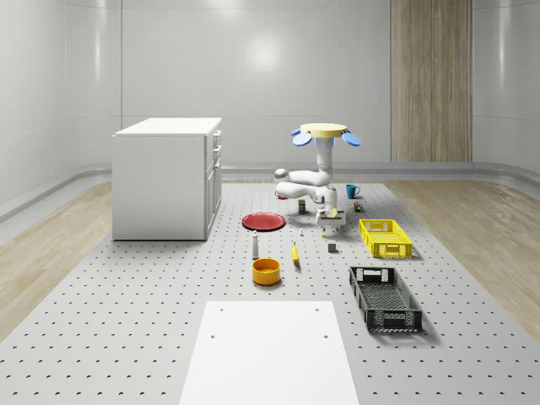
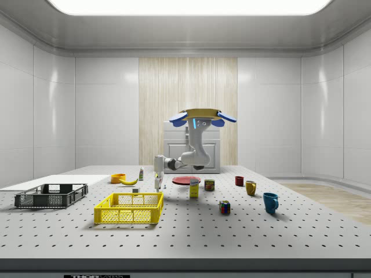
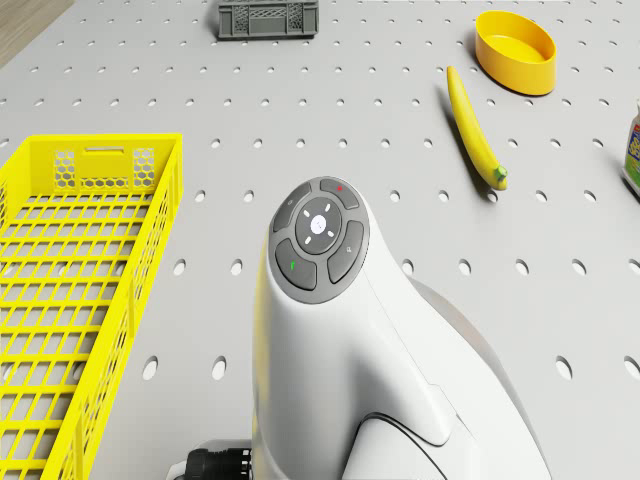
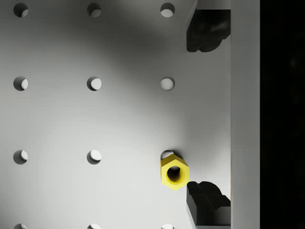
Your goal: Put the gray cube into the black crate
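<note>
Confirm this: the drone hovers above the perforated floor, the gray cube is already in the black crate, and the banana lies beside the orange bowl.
One error: the gray cube is on the floor, not in the black crate, as the whole-scene view shows. The drone does hover, and the banana lies beside the orange bowl.

No readable text except "THORLABS" at the bottom edge of the side view. White bottle (image 3: 632, 150) beside the banana (image 3: 474, 128) has a printed label, too small to make out. Cans (image 2: 209, 185) and yellow box (image 2: 194, 189) near the red plate (image 2: 186, 180) carry printed graphics, illegible. Arm's button pad (image 3: 319, 238) shows icons only, no lettering.
</note>
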You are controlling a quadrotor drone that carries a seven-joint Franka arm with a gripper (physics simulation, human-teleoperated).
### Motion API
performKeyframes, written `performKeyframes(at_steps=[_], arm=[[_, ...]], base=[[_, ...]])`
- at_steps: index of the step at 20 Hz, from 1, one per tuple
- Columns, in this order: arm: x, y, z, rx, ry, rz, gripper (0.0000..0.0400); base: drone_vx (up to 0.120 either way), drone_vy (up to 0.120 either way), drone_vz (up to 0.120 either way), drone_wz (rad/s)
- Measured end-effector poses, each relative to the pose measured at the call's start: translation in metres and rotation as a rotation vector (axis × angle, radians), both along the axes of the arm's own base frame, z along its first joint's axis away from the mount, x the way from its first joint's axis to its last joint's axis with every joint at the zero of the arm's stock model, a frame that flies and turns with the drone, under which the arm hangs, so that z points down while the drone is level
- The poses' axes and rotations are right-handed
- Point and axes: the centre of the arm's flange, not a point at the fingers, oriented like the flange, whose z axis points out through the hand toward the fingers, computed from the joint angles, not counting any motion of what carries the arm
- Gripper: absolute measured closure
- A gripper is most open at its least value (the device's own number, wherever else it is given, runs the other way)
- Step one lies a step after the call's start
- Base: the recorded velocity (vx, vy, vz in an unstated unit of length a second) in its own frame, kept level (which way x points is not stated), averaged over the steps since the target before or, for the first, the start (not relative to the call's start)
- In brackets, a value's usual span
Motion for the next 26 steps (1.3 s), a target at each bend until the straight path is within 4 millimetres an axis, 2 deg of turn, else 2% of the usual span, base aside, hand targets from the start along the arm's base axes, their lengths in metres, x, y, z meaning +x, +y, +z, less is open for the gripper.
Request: performKeyframes(at_steps=[7,14,26], arm=[[0.0000,0.0000,0.0000,0.000,0.000,0.000,0.0000],[0.0000,0.0000,0.0000,0.000,0.000,0.000,0.0000],[0.0000,0.0000,0.0000,0.000,0.000,0.000,0.0000]], base=[[0.120,0.000,0.000,0.000],[0.120,-0.069,0.000,0.000],[0.120,0.000,0.000,0.000]])
